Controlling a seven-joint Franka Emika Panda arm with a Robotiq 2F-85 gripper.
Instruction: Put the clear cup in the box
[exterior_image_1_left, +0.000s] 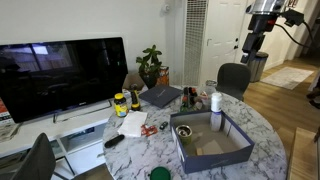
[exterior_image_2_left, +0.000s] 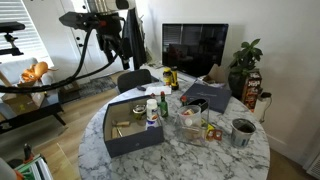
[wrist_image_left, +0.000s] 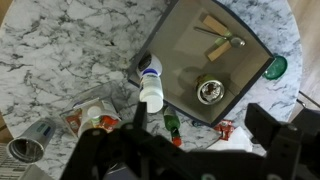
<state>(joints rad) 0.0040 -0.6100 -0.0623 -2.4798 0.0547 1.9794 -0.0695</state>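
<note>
Much of the box's (wrist_image_left: 180, 50) floor lies bare and open from above; a can (wrist_image_left: 208, 91), a spoon (wrist_image_left: 225, 42) and a wooden piece (wrist_image_left: 213, 22) take up part of it. A tall bottle (wrist_image_left: 151, 92) stands just beside one wall, with clutter (wrist_image_left: 95, 120) packed near it. The marble table (wrist_image_left: 60, 45) past the bottle holds a clear container and a cup.

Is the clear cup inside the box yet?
Not yet. The cup sits on the table, well outside the box.

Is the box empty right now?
No, in the wrist view the box holds a spoon, a small round can and a flat wooden piece on its grey floor.
</note>
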